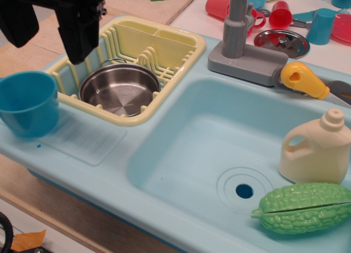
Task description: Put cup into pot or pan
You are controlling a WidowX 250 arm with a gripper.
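The large bright-blue cup [27, 103] stands upright on the left drainboard of the light-blue toy sink, at the frame's left edge. The shiny steel pot [120, 89] sits empty in the yellow dish rack [164, 44], just right of the cup. My black gripper [52, 20] hangs at the top left, above and behind the cup and the rack's left end. Its two fingers are spread apart with nothing between them.
A grey faucet [237, 28] stands behind the basin [219, 149]. A cream jug [317, 149] and green bumpy vegetable [304, 208] lie in the basin's right. A yellow handle [301, 78], steel lid [281, 43], red cups [281, 14] and teal cup [321, 25] sit at the back right.
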